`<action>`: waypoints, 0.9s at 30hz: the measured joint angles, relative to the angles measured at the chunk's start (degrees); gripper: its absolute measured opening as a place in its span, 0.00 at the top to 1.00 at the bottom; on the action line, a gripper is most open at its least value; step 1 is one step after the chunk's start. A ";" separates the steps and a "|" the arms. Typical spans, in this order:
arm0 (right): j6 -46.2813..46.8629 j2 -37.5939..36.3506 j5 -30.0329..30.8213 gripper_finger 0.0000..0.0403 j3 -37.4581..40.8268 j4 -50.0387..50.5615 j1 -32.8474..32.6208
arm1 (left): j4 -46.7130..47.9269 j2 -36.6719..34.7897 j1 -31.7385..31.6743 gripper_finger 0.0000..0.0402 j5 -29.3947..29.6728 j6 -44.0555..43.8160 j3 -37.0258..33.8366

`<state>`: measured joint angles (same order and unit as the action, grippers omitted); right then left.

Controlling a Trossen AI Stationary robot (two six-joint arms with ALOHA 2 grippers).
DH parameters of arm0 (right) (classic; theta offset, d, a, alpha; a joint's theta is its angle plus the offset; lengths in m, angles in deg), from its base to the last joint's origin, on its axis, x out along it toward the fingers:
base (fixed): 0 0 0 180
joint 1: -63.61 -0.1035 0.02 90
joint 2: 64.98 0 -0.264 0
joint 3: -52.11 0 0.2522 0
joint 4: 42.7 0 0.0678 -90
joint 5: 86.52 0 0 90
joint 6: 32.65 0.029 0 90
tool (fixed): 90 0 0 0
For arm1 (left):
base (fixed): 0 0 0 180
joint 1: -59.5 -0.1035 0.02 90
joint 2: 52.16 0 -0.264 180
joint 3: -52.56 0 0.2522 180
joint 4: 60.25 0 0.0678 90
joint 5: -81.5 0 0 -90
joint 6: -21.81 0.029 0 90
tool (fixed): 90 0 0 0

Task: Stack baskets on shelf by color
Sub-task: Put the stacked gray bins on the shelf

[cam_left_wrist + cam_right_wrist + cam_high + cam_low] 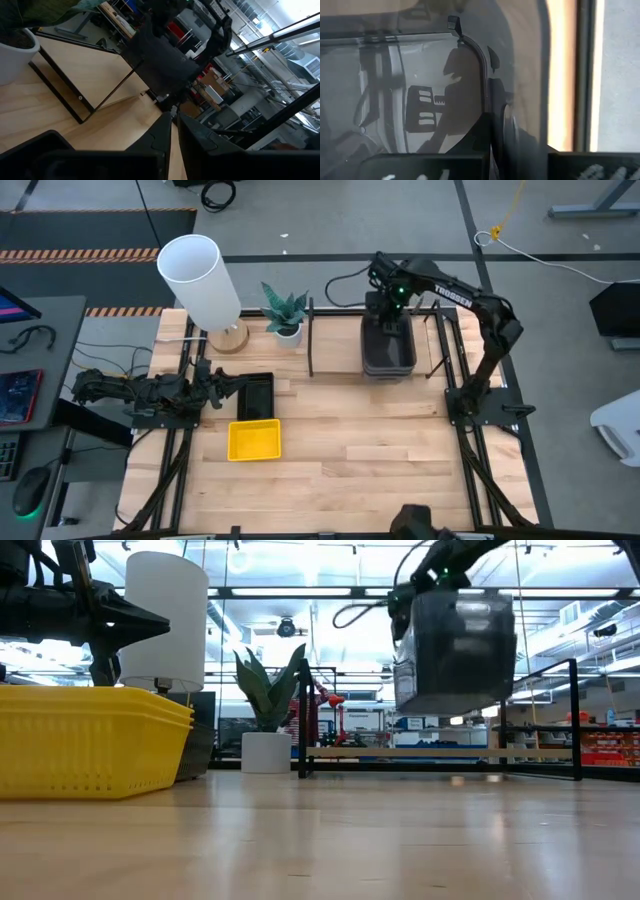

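Note:
My right gripper (390, 310) is shut on a dark grey basket (388, 348) and holds it in the air above the shelf (330, 345), a black bar frame around a light wooden board. In the low view the grey basket (455, 645) hangs over the shelf (440, 752). A yellow basket (254, 439) rests by its bottom on the table, and a black basket (255, 395) lies just beyond it. My left gripper (213, 387) is shut and hovers at the black basket's left side, touching nothing. My right gripper holds the grey basket by the wall of its far short end (485, 100), one finger (470, 142) inside and one (517, 145) outside. The fingers come from above, pointing down. The basket is lifted clear of the shelf board and hangs tilted below the fingers (455, 645).
A white cylindrical lamp (200, 280) and a small potted plant (286, 312) stand at the table's far edge, left of the shelf. The shelf's upright posts (574, 720) frame the board. Bare wooden table (360, 450) lies between the yellow basket and the right arm's base.

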<state>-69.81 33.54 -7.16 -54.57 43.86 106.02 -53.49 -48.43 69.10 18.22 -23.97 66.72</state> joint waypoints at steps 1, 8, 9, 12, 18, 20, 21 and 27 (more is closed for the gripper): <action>-0.30 0.31 0.29 0.94 0.01 -0.15 0.77 | 0.00 0.00 0.00 0.90 0.00 0.00 -0.02; -3.21 0.52 0.44 0.95 0.01 -0.81 3.80 | -0.02 0.00 0.00 0.92 0.00 0.00 0.00; -3.80 0.54 0.68 0.95 0.01 -0.65 3.94 | -0.02 0.01 0.00 0.92 0.00 0.02 0.00; -5.61 0.68 1.60 0.95 0.01 -0.39 4.29 | -0.02 0.00 0.00 0.91 0.00 0.02 0.00; -11.21 0.82 2.26 0.95 0.38 1.40 6.03 | -0.01 0.00 0.00 0.90 0.00 0.01 0.00; -11.12 0.80 2.75 0.95 1.98 0.10 7.48 | 0.00 0.01 0.00 0.91 0.00 0.00 -0.01; -11.00 0.80 2.94 0.94 2.95 -0.33 8.23 | 0.00 0.02 -0.02 0.91 0.00 0.00 -0.02; -12.21 0.80 6.97 0.94 8.29 -1.18 10.92 | 0.00 0.02 -0.01 0.93 0.00 -0.01 -0.01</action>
<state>-82.02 34.35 -0.19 -46.27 42.68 116.94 -53.50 -48.42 69.09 18.22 -23.98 66.71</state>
